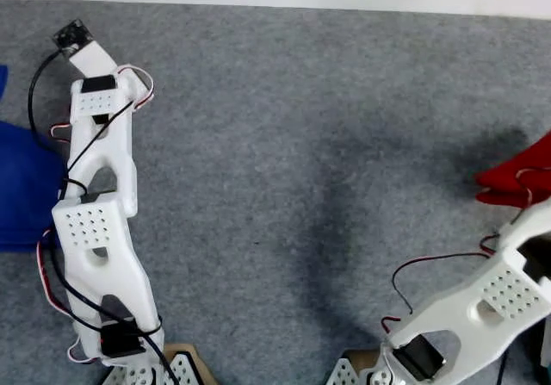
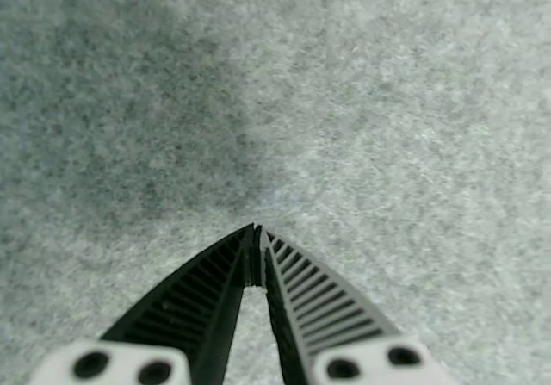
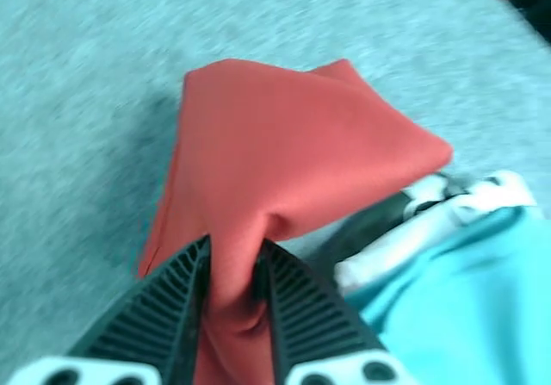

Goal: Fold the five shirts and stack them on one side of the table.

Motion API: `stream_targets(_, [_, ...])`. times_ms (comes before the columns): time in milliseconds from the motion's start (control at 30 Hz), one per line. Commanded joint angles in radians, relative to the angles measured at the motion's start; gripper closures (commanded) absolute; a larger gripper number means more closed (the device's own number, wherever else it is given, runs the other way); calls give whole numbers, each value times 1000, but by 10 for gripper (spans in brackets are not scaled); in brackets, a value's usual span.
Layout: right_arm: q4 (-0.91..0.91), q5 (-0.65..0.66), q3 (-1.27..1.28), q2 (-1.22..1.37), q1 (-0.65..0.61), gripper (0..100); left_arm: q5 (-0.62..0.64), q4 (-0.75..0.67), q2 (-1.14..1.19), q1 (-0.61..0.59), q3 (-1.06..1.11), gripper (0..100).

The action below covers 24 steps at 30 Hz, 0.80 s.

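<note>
1. L gripper [image 2: 256, 235]: fingers pressed together, tips touching, nothing between them. It sits over bare grey table [image 2: 387, 101], w/ a dark shadow patch on the felt just beyond the tips.
2. L arm [image 1: 95, 230]: stretched along the left side of the table in the high view, w/ its wrist end toward the far edge.
3. R gripper [image 3: 232, 254]: jaws pinching a bunched fold of the red shirt [image 3: 293, 144]. The cloth fans out past the tips into a wide pointed fold over the grey surface.
4. Red shirt in high view [image 1: 516, 178]: at the right edge of the table, just above the R arm [image 1: 486, 299]. Only part of it is in frame.
5. Blue shirt [image 1: 21, 183]: at the left edge of the table, beside and partly behind the L arm. Can't tell if it's folded.
6. Teal cloth [image 3: 469, 307]: close beside the red shirt in the R wrist view, w/ a white-and-black piece [image 3: 430, 221] between the two. Can't tell what that piece is.
</note>
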Motion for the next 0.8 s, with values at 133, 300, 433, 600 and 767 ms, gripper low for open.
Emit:
stream_targets(133, [10,57,-122,-73,150,993,-9,-15,-19,19,-21,993])
stream_targets(300, [12,84,-99,-142,245,993,-9,-15,-19,19,-21,993])
stream_targets(433, [12,141,54,-262,320,993,-9,-15,-19,19,-21,993])
stream_targets(600, [10,290,363,-429,372,992,-9,-15,-19,19,-21,993])
stream_targets(767, [1,448,676,-564,387,992,-9,-15,-19,19,-21,993])
